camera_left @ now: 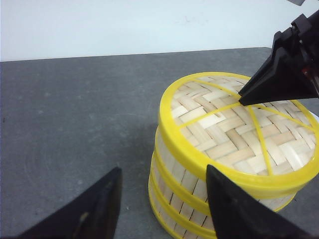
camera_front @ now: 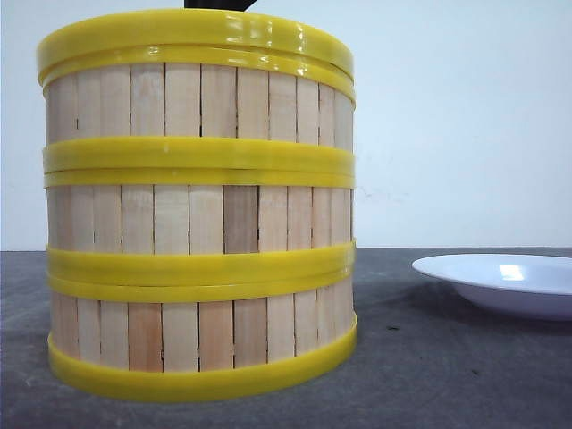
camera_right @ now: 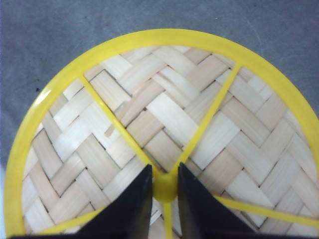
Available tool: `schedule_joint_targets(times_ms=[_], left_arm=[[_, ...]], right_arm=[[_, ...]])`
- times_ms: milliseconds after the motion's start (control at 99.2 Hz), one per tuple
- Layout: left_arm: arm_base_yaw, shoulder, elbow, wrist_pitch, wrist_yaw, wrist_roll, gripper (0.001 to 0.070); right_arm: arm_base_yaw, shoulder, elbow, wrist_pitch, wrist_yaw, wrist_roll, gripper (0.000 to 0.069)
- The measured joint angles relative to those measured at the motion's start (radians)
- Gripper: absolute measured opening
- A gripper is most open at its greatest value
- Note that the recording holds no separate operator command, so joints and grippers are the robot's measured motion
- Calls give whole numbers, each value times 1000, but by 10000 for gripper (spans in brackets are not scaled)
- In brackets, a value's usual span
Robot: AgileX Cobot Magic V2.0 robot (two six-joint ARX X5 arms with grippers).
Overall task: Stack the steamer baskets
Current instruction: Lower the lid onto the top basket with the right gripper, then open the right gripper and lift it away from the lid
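Observation:
Three steamer baskets stand stacked in the front view: bottom (camera_front: 197, 335), middle (camera_front: 197, 223), top (camera_front: 197, 98). On the top basket lies a woven lid (camera_right: 164, 109) with a yellow rim, looking slightly tilted in the front view (camera_front: 192, 31). My right gripper (camera_right: 165, 172) is above the lid's centre, shut on its small yellow knob (camera_right: 165, 189). In the left wrist view that gripper (camera_left: 244, 99) reaches down onto the lid (camera_left: 224, 124). My left gripper (camera_left: 163, 169) is open beside the stack (camera_left: 184, 199), holding nothing, one finger in front of the stack's wall.
A white plate (camera_front: 509, 281) lies on the dark grey table (camera_front: 447, 375) to the right of the stack. A pale wall stands behind the table.

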Motion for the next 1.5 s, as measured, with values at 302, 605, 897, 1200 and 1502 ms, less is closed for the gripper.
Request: schedule_joint_targets(times_ms=[302,605,897,1200,1502], left_arm=[[0,0,0,0,0,0,315],[0,0,0,0,0,0,315],[0,0,0,5,0,0,315],[0,0,0,47,0,-1,315],[0,0,0,104,1,-3,315]], right_arm=[[-8,4,0,-13,-5,-1,56],[-11,7,3,9,0,-10,386],[-12,-34,3,55,23,-31,444],[-3,-378,10,117,195,-52,444],[-3,-711,-104,121,371,-56,444]])
